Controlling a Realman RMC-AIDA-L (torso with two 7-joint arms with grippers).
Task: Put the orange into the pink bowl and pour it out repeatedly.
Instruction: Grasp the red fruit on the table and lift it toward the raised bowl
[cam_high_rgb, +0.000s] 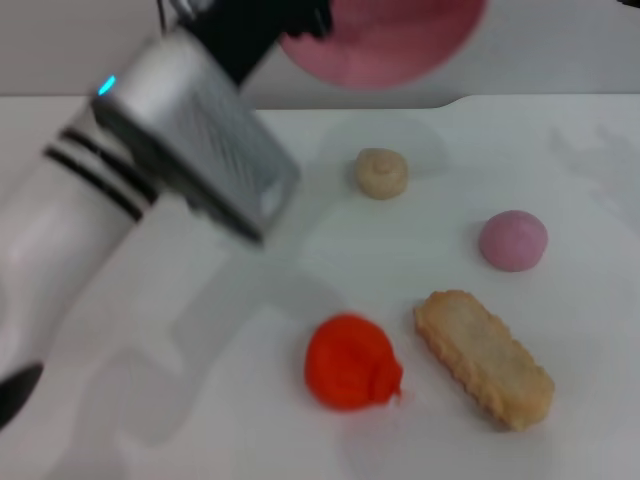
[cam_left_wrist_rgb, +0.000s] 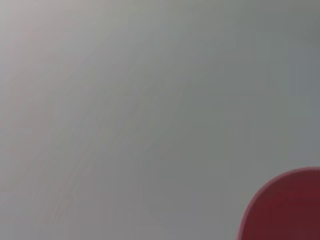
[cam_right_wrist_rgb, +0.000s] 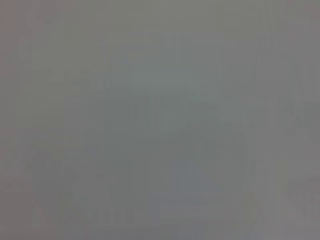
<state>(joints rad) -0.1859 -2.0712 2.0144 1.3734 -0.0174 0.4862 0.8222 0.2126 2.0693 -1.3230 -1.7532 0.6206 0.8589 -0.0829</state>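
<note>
The orange (cam_high_rgb: 350, 362) lies on the white table (cam_high_rgb: 200, 400), front centre, with its small tail toward the right. The pink bowl (cam_high_rgb: 385, 35) is up in the air above the table's far edge, tipped so that its round face shows. My left gripper (cam_high_rgb: 305, 25) is shut on the bowl's left rim, and the silver left arm reaches up across the left side. A part of the bowl (cam_left_wrist_rgb: 285, 210) shows in a corner of the left wrist view. The right gripper is out of view, and the right wrist view shows only plain grey.
A small cream bun (cam_high_rgb: 381, 172) lies at the back centre. A mauve-pink ball (cam_high_rgb: 513, 240) lies at the right. A long tan biscuit-like toy (cam_high_rgb: 485, 358) lies just right of the orange. A dark tip (cam_high_rgb: 15, 392) shows at the left edge.
</note>
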